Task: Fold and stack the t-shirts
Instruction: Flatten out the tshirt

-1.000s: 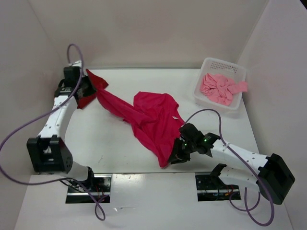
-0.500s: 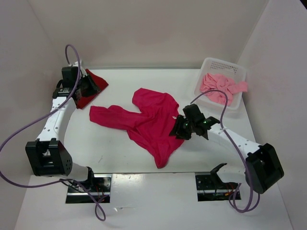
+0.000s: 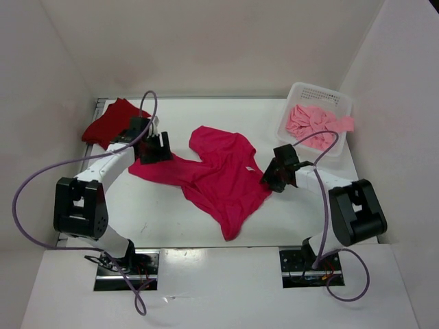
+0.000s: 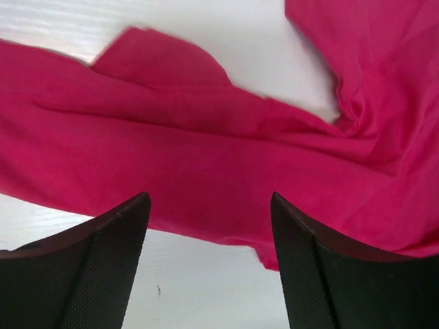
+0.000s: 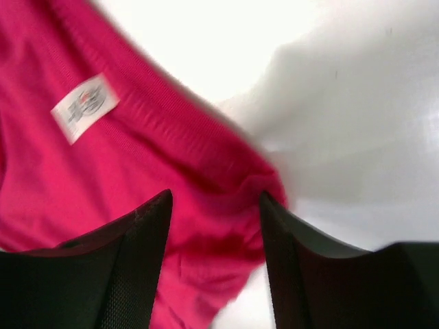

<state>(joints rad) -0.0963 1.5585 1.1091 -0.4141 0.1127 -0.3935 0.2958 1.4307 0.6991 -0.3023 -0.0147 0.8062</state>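
Observation:
The crimson-pink t-shirt [image 3: 223, 179] lies crumpled and spread on the middle of the white table. My left gripper [image 3: 163, 149] hovers at its left sleeve, open; in the left wrist view [image 4: 209, 200] bare table shows between the dark fingers [image 4: 103, 274] and the shirt [image 4: 226, 157] lies just ahead. At the shirt's right edge my right gripper [image 3: 269, 180] is closing. In the right wrist view [image 5: 214, 199] a bunched fold of the shirt [image 5: 103, 178] with its white label [image 5: 86, 106] lies under the jaws, not pinched. The dark red t-shirt [image 3: 108, 122] lies at the back left. The salmon t-shirt [image 3: 312, 125] sits in the basket.
The white perforated basket [image 3: 322, 92] stands at the back right corner. Walls close the table on the left, back and right. Purple cables loop from both arms over the table's left side and near the basket.
The left gripper has opened and let go of the crimson shirt, which dropped crumpled on the table. The left arm swung from the back left corner to the sleeve; the right moved back to the shirt's right edge.

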